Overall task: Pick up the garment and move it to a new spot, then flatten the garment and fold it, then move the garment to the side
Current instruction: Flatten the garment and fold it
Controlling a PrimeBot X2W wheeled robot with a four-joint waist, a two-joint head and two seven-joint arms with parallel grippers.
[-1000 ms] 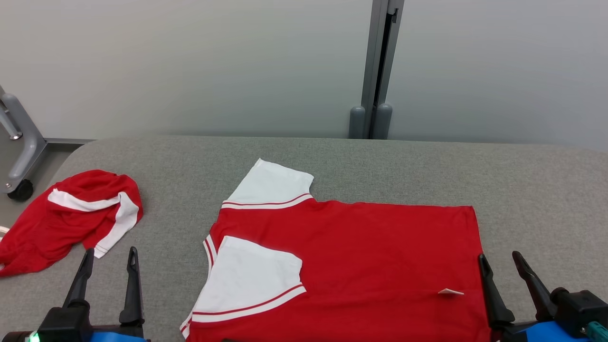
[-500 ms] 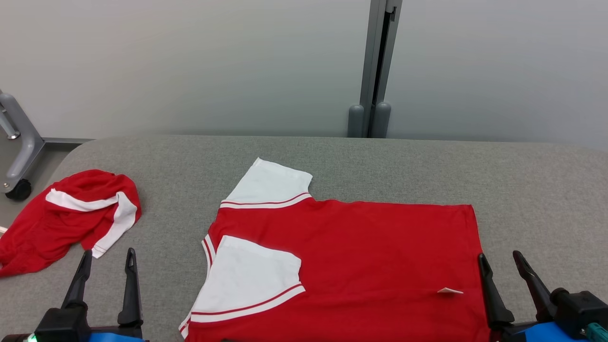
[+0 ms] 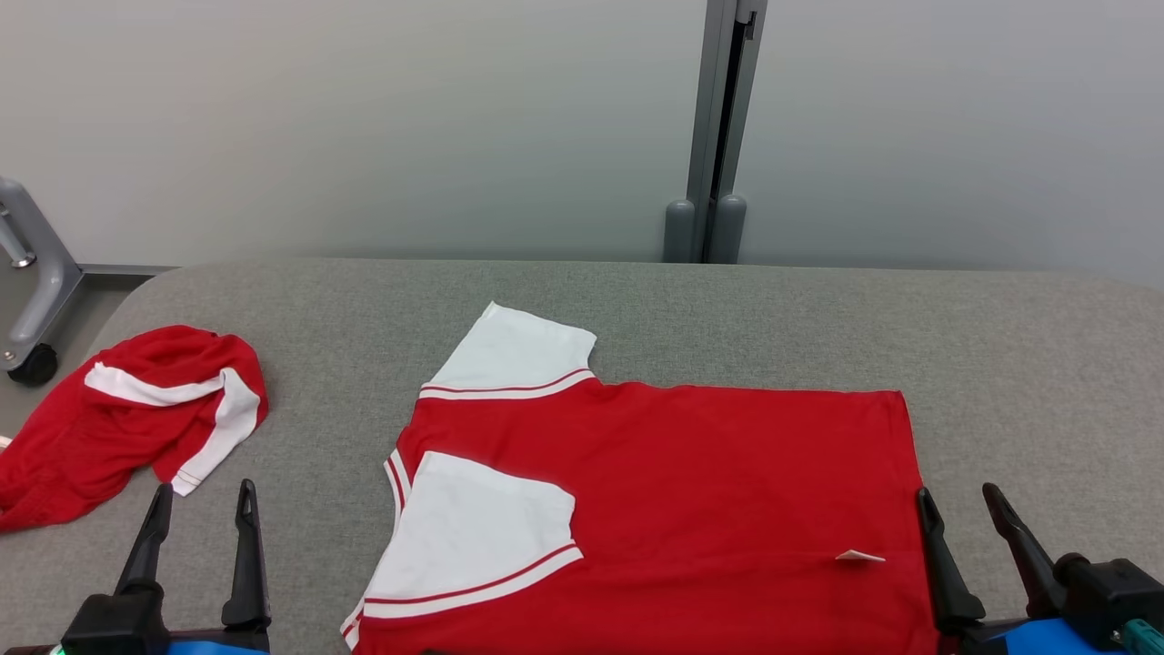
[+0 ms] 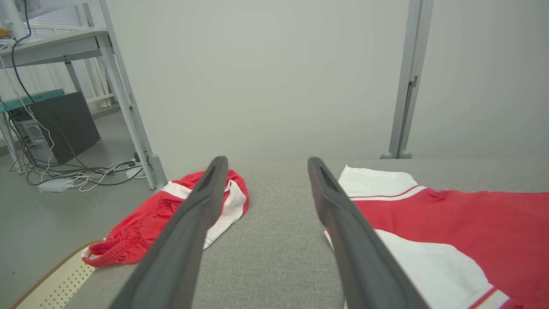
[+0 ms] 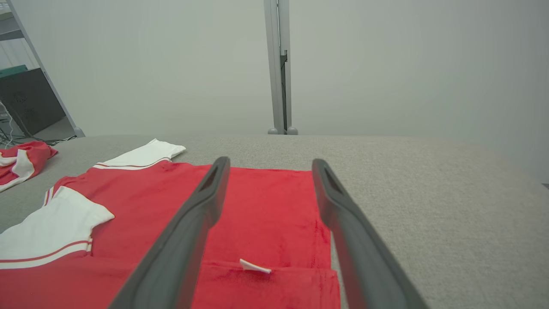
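My left gripper [image 3: 204, 491] and right gripper [image 3: 957, 494] are open, empty. The red T-shirt [image 3: 691, 473] lies flat in the middle of the table [image 3: 637, 291], one sleeve folded in; I judge more folding and moving aside are left.

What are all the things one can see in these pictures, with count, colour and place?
shirt: one, red with white sleeves, flat in the table's middle
label: one, white, on the shirt near its right edge
crumpled garment: one, red and white, table's left end
table: one, grey, under both garments
post: one, grey, upright behind the table
computer tower: one, black, floor at the left
cables: several, white and black, floor by the tower
left gripper: one, dark, open and empty, beside the crumpled garment
right gripper: one, dark, open and empty, at the shirt's right edge
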